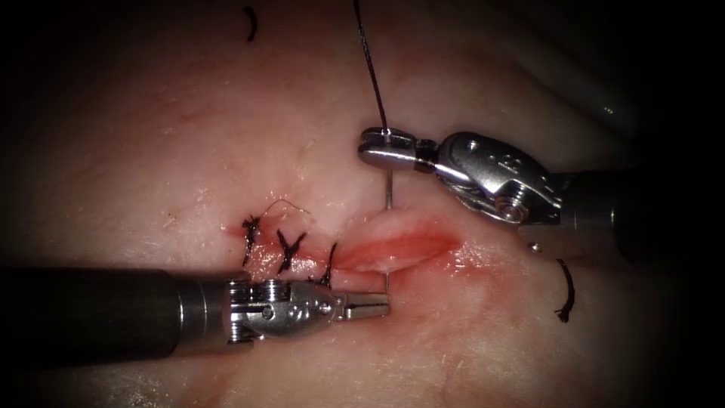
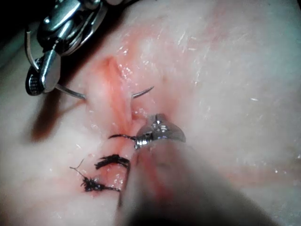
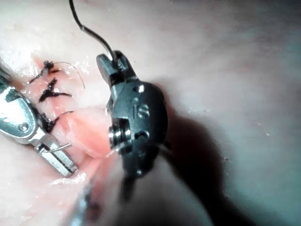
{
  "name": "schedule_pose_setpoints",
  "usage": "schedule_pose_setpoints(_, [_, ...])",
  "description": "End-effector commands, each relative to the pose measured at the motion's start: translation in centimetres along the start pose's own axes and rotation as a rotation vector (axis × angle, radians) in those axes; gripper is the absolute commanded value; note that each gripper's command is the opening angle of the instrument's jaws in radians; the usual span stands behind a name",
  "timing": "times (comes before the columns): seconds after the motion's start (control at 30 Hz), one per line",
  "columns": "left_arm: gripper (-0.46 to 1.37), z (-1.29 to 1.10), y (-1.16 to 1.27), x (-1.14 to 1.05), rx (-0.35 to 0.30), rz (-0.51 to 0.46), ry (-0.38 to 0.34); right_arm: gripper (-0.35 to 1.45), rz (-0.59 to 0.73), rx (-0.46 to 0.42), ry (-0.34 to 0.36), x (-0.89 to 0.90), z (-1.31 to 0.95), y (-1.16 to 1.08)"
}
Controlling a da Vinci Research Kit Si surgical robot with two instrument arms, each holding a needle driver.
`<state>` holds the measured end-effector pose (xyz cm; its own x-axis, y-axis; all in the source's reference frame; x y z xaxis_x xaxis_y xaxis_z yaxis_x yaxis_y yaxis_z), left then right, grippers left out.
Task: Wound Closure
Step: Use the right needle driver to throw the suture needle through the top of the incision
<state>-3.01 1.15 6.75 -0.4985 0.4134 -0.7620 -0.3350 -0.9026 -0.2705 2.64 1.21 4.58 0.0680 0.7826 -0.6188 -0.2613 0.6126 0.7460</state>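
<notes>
My right tool (image 1: 385,147) is shut on the curved needle (image 1: 388,193) near its tail, above the far lip of the cut (image 1: 400,245). The needle enters the tissue (image 1: 189,136) there, passes under the open cut and its tip (image 1: 387,281) comes out at the near lip. My left tool (image 1: 370,304) lies shut and holds nothing, its jaws resting on the near lip just beside the tip. The left wrist view shows the tip (image 2: 142,91) bare, a little apart from my left tool (image 2: 160,129). Dark thread (image 1: 370,68) runs up from the needle's tail.
Three dark stitches (image 1: 287,251) close the left part of the cut, with a thin loose thread end above them. Cut ends of thread lie near the top edge, left of centre, and on the right (image 1: 566,291). Red fluid wets the cut's lips.
</notes>
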Motion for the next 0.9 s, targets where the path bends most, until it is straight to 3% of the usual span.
schedule_pose_setpoints(0.03, [-0.35,0.00,0.00,0.01,-0.001,-0.001,0.002,-0.35,0.035,-0.004,-0.006,-0.02,0.01,-0.03])
schedule_pose_setpoints(0.53, [-0.35,-0.04,-0.05,0.10,0.004,-0.016,0.009,-0.35,0.135,-0.009,-0.035,-0.47,-0.07,-0.17])
schedule_pose_setpoints(0.9, [-0.35,-0.04,-0.05,0.10,0.004,-0.017,0.009,-0.35,0.158,-0.010,-0.043,-0.62,-0.08,-0.18])
